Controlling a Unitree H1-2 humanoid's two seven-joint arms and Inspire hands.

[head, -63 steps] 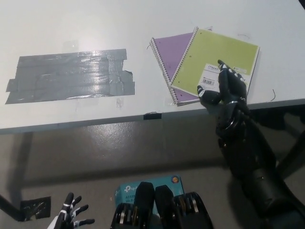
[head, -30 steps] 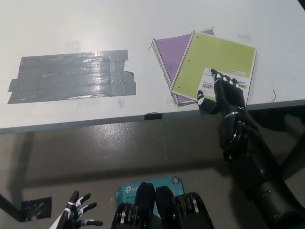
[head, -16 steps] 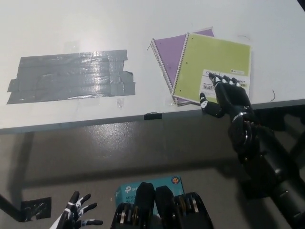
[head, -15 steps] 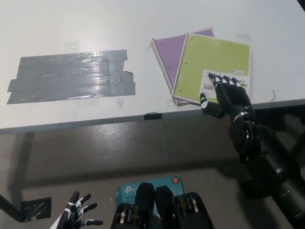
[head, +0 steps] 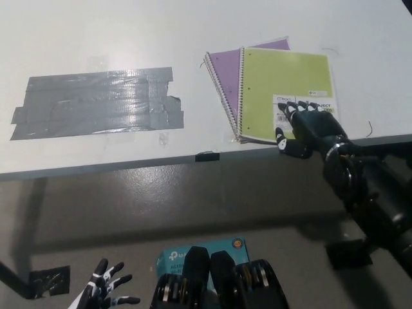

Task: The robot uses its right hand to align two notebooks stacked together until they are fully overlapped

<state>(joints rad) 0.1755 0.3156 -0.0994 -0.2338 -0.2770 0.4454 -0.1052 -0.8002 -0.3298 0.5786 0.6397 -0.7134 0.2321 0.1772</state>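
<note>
Right hand [head: 311,129] is flat on the near right corner of the green spiral notebook [head: 283,90], fingers [head: 293,107] spread and pressing on the cover label, gripping nothing. Both notebooks sit at the table's [head: 129,32] near edge, right of centre. The green one lies on the purple notebook [head: 225,67], whose left strip and a sliver at the top show, at a different angle from the green cover, so no full overlap yet.

To do it well: keep light downward pressure so only the top cover slides, rotate the green one toward the purple one's angle while nudging it left, and watch the spiral bindings, which could snag. Risk: dragging both books, or pulling them off the edge.

Left hand [head: 106,295] rests low at bottom left, fingers apart, empty. No containers on the table; a grey duct-tape patch [head: 96,102] lies at left, well apart.
</note>
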